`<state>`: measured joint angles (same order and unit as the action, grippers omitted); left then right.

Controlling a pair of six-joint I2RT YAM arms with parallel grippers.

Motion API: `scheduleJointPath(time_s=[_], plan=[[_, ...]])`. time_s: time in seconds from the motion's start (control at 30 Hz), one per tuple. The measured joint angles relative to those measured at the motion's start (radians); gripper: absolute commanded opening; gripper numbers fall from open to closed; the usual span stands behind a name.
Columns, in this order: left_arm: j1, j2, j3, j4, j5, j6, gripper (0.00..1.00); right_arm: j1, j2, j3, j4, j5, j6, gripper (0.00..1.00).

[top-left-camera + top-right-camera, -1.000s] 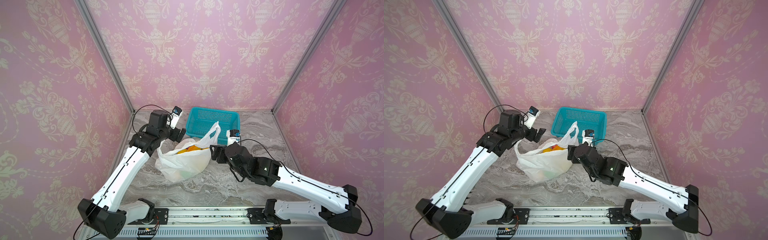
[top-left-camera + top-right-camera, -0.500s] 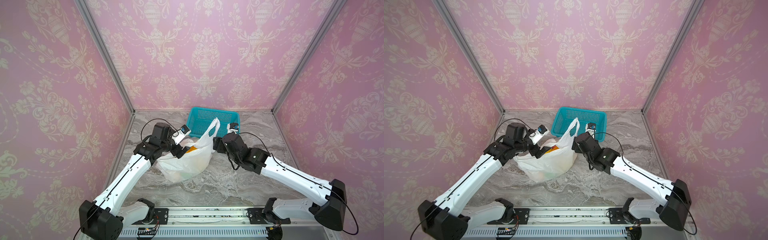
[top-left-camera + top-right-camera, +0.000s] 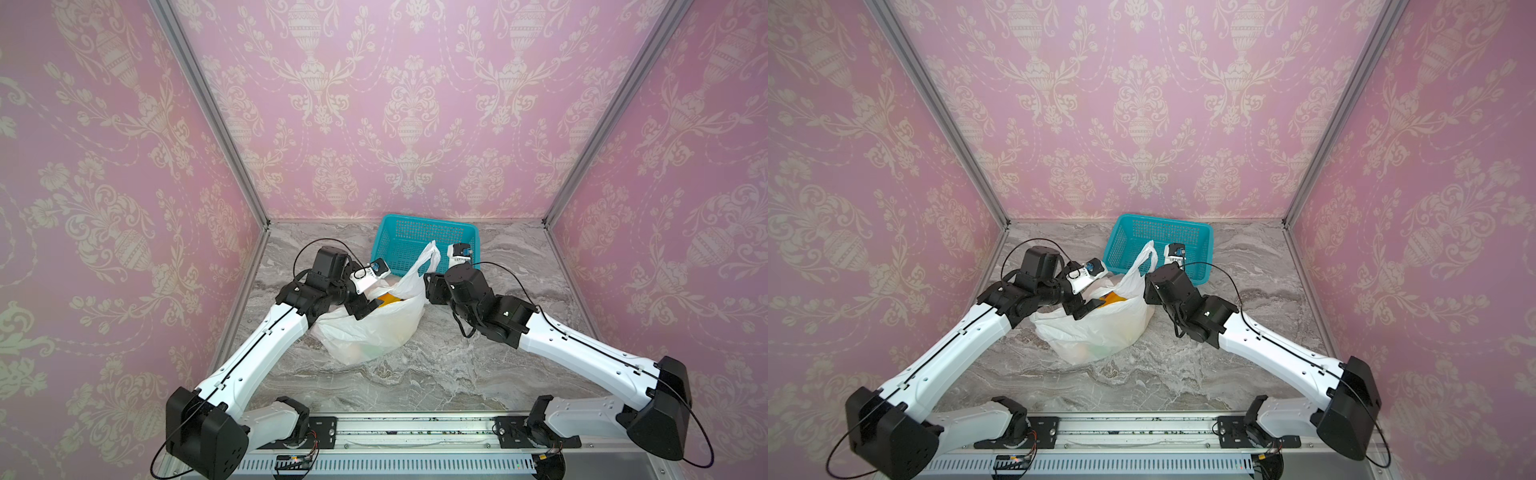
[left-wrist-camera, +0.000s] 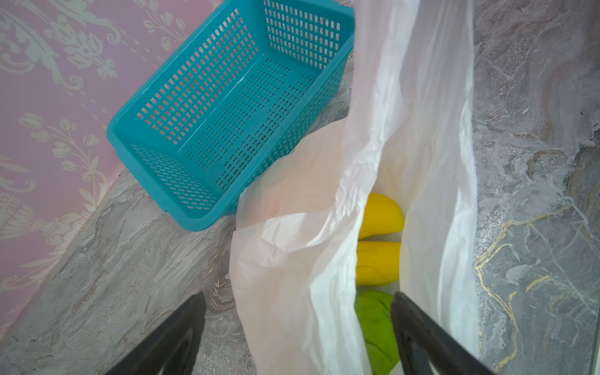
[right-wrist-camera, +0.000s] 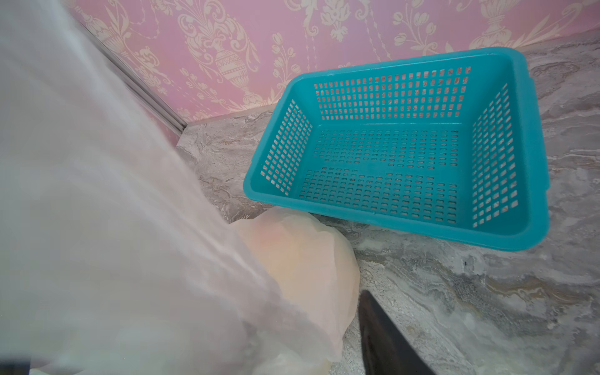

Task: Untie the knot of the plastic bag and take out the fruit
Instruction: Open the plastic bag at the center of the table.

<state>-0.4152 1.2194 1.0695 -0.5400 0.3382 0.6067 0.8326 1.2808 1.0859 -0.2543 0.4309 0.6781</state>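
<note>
While the plastic bag (image 3: pixel 374 332) lies about in the middle of the grey marble surface (image 3: pixel 457 374), between the two arms, its mouth stands open. One handle loop (image 3: pixel 432 249) rises from the far right edge of the bag, in front of the teal basket (image 3: pixel 424 219). The basket sits at the far side, near the pink wall (image 3: pixel 415 124), just behind the bag. A bulge of the bag comes up to its near rim, but I cannot tell if they touch.

The left gripper (image 4: pixel 297 298) is at the left side of the mouth with its fingers wide apart. One finger (image 4: pixel 422 331) is over the open mouth and the other is over the surface, and the thin wall of the bag hangs loose between them. Inside the bag, the left wrist view shows the fruit (image 4: pixel 376 263): two yellow pieces side by side and one green piece beside that finger.

The right gripper (image 3: pixel 432 286) is at the right side of the bag, just below the handle loop. Its wrist view shows only one finger (image 5: pixel 383 337) because the film covers the rest, but this gripper is apart, not clamped on the bag.
</note>
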Motion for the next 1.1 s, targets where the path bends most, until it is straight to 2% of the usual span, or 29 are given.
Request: scheduleJointPath(time_s=[0.2,0.3,0.4,0.57,0.7,0.8,1.1], plan=[[-0.008,0.037,-0.015,-0.001,-0.038,0.037,0.87,-0.001,-0.002,-0.013,0.014,-0.01,-0.001,0.47],[-0.012,0.037,-0.02,0.0,-0.057,0.056,0.8,-0.001,-0.003,-0.02,0.014,-0.013,0.0,0.47],[-0.021,0.037,-0.021,0.002,-0.083,0.075,0.63,-0.002,-0.004,-0.021,0.015,-0.016,0.0,0.47],[-0.022,0.029,-0.021,0.008,-0.116,0.096,0.22,-0.002,-0.026,-0.031,0.016,-0.016,0.0,0.48],[-0.022,0.01,-0.021,0.026,-0.138,0.106,0.0,-0.002,-0.055,-0.044,0.02,-0.021,-0.005,0.65],[-0.022,-0.001,-0.021,0.042,-0.152,0.102,0.0,-0.002,-0.085,-0.063,0.028,-0.035,-0.017,0.75],[-0.022,-0.012,-0.021,0.112,-0.205,0.08,0.0,-0.002,-0.288,-0.16,0.093,-0.079,-0.164,0.81]])
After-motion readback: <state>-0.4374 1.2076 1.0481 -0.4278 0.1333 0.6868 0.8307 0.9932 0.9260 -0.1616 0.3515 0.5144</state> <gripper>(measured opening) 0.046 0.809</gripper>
